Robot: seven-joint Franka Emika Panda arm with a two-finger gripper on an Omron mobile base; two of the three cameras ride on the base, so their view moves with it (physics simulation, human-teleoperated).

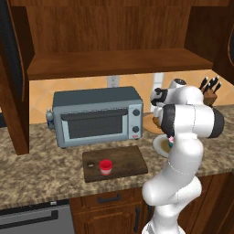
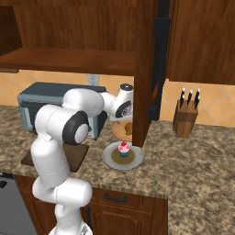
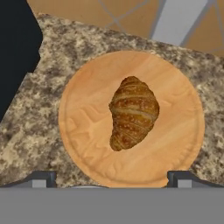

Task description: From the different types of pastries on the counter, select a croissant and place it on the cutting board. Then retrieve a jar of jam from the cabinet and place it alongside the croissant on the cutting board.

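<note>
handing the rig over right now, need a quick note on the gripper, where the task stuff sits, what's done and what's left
Gripper: open, holding nothing, hovering above the croissant.
Croissant: lying on a round wooden plate on the counter, right of the toaster oven. Not yet picked.
Cupcake: on a grey plate nearer the counter's front edge; leave it there.
Jar of jam: standing upright on the cutting board, in front of the toaster oven.
Cabinet: its shelf looks bare from here.
Done: jam is on the board.
Left: lower, grip the croissant, carry it to the board and set it beside the jar.
</note>
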